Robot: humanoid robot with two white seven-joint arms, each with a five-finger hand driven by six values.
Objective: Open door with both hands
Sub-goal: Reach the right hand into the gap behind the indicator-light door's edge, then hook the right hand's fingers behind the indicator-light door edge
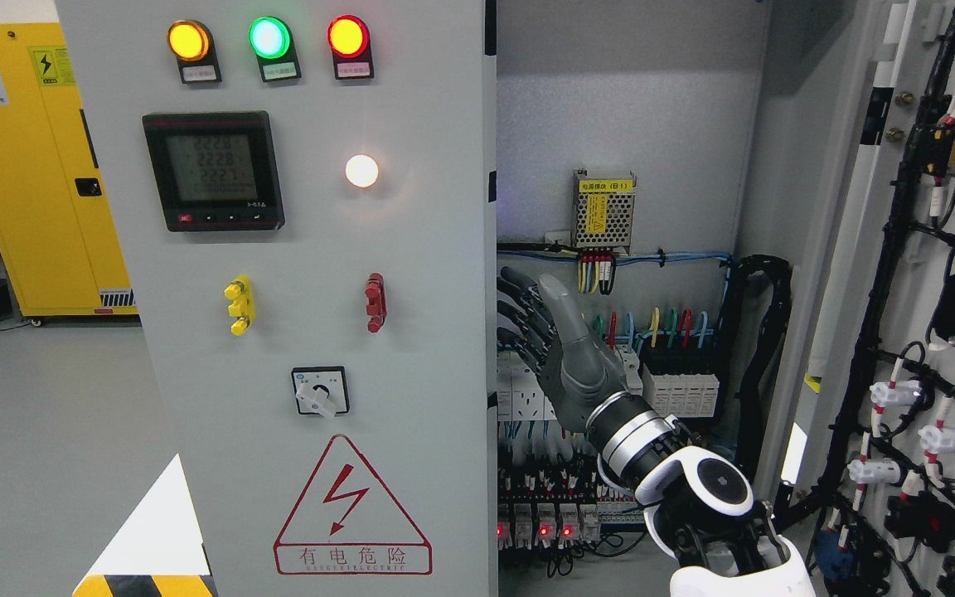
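Note:
The grey left door point(312, 348) of the electrical cabinet stands shut. It carries four indicator lamps, a meter point(214, 171), a rotary switch point(320, 391) and a red hazard triangle. The right door point(917, 332) is swung wide open to the right, its inner face covered in wiring. My right hand point(527, 311) reaches in from the lower right into the open bay. Its fingers are extended and relaxed, with the fingertips right at the left door's free edge point(490, 332); whether they touch it I cannot tell. It holds nothing. My left arm is out of view.
Inside the cabinet are a perforated power supply point(603, 210), coloured wires, terminal blocks point(676, 390) and relays with red LEDs point(544, 526). A yellow cabinet point(38, 182) stands at the far left on grey floor. A hazard-striped corner point(146, 584) shows at the bottom left.

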